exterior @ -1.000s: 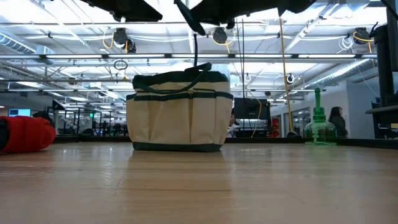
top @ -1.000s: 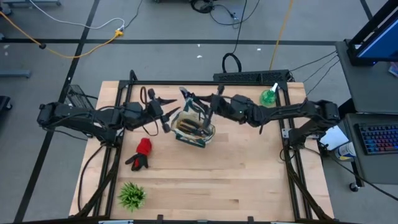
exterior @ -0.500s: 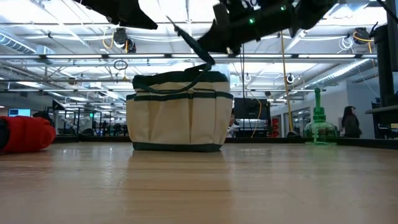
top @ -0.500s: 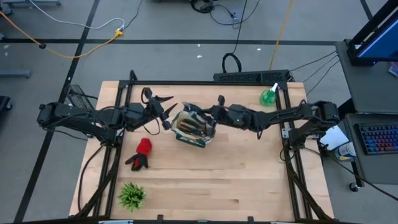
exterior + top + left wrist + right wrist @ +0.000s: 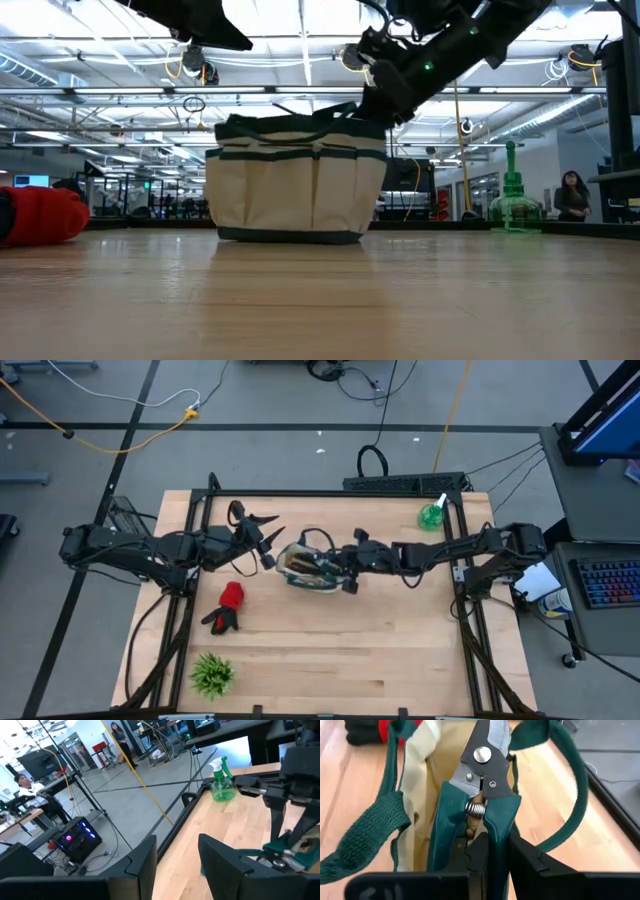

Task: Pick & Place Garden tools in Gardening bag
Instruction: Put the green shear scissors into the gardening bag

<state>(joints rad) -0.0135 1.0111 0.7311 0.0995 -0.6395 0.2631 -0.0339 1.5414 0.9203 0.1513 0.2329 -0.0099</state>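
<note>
The cream gardening bag (image 5: 308,565) with dark green trim stands on its base mid-table, also in the low view (image 5: 295,180). My right gripper (image 5: 347,567) is at the bag's right rim, shut on green-handled pruners (image 5: 480,795) whose blades point into the bag's mouth (image 5: 427,780). My left gripper (image 5: 272,542) hovers open, raised, just left of the bag, nothing between its fingers (image 5: 150,865). A red-and-black glove (image 5: 228,605) lies on the table at the bag's near left. A green spray bottle (image 5: 432,515) stands at the far right. My right gripper pinches one of the pruners' two green handles (image 5: 470,832) between its two fingers, behind the spring. The fingers come from the table's right, slanting down, and lie along the pruners. The pruners are clear of the table, with their blades (image 5: 487,740) over the bag's opening. I cannot tell whether they touch the bag.
A spiky green plant (image 5: 212,673) sits at the near left corner. The bag's green handle loops (image 5: 572,795) hang on either side of the pruners. Bare wood lies along the near half of the table (image 5: 360,660). People stand in the room beyond (image 5: 573,195).
My right gripper has gone down toward the bag and tipped its fingers downward, carrying the pruners from above the bag to its mouth. The bag's right side has shifted a little toward the table's right.
</note>
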